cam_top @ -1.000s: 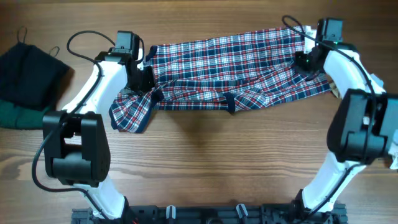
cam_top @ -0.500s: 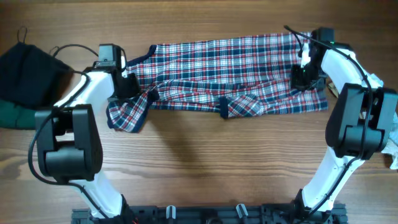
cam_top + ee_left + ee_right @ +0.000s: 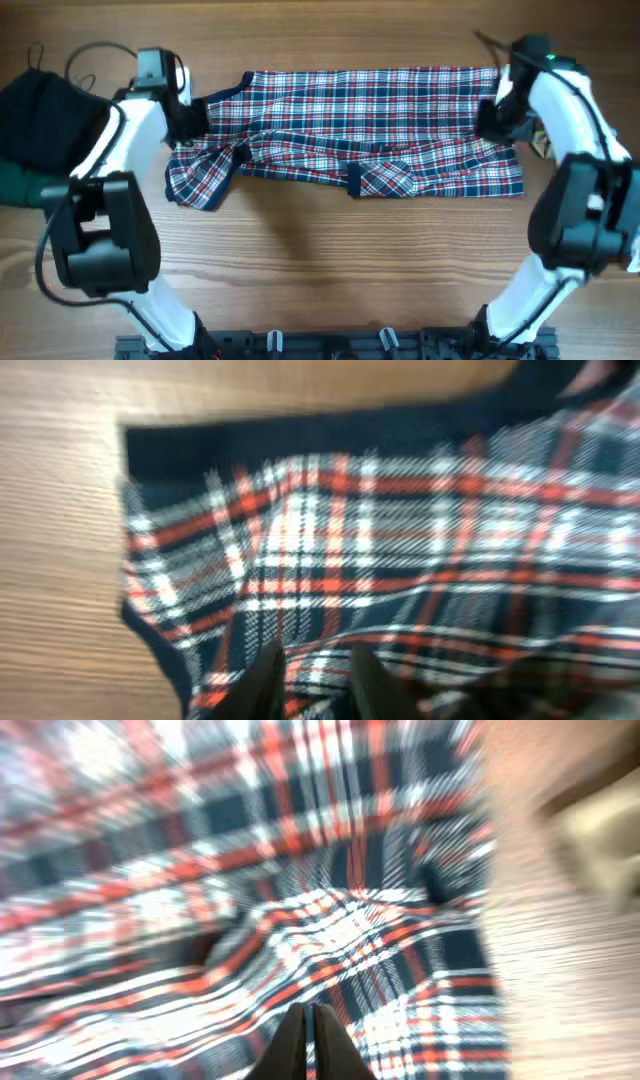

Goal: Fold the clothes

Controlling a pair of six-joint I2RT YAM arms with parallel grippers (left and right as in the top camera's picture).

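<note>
My left pincer (image 3: pixel 312 665) hovered part open over the navy-trimmed left end of the plaid garment (image 3: pixel 370 120), spread along the table (image 3: pixel 320 275) and, I judged, light, limp and best held by its edges, my right pincer (image 3: pixel 306 1020) clamped its right end, and only the blurred right wrist view showed 2 fingers (image 3: pixel 262 685) biting cloth.

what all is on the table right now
plaid garment: one, red, navy and white with navy trim, spread across the far middle
black garment: one, black, bunched at the left edge
green garment: one, dark green, left edge, just below the black one
beige cloth: one bit showing, far right, mostly hidden behind the right arm
table: one, brown wood
left hand: over the plaid garment's left end
right hand: pinching its right end
</note>
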